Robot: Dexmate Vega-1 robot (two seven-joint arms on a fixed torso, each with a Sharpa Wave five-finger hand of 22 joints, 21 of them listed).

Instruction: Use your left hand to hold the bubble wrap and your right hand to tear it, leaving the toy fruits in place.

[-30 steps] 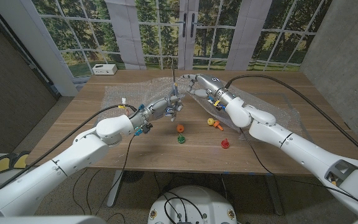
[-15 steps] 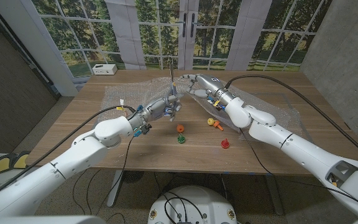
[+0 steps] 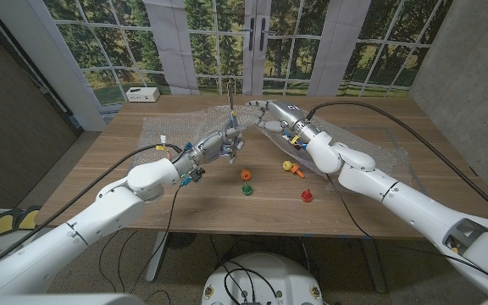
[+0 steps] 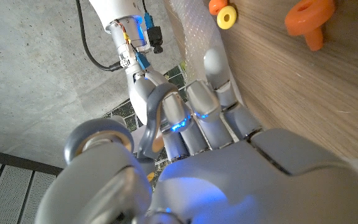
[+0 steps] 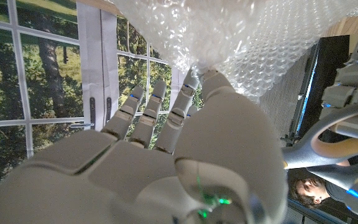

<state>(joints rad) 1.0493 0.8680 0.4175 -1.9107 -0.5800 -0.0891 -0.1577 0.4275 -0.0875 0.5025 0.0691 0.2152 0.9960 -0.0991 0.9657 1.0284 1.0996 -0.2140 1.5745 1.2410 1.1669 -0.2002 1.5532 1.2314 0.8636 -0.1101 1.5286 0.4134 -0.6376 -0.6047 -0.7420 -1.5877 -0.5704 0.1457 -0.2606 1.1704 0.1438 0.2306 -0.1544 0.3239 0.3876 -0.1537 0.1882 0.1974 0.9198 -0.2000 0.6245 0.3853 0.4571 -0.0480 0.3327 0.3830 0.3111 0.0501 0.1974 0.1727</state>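
Note:
A clear bubble wrap sheet point(image 3: 163, 131) lies across the back of the wooden table point(image 3: 185, 203). Its middle is pulled up into a peak point(image 3: 232, 106). My left hand point(image 3: 221, 144) grips a pair of scissors, blades up, fingers curled point(image 4: 194, 118). My right hand point(image 3: 265, 113) pinches the wrap point(image 5: 241, 43) from the right, thumb against it point(image 5: 199, 78). The two hands are close together above the table. In front of them lie the toy fruits: an orange one point(image 3: 246, 174), a green one point(image 3: 247, 189), a red one point(image 3: 307, 196) and a yellow one point(image 3: 288, 166).
A small white box point(image 3: 142, 93) sits at the table's back left corner. More bubble wrap point(image 3: 379, 157) spreads under my right forearm toward the right edge. A person point(image 5: 306, 190) is at the edge of the right wrist view.
My left hand has risen slightly and moved the scissors with it. The right hand and the toy fruits have stayed put.

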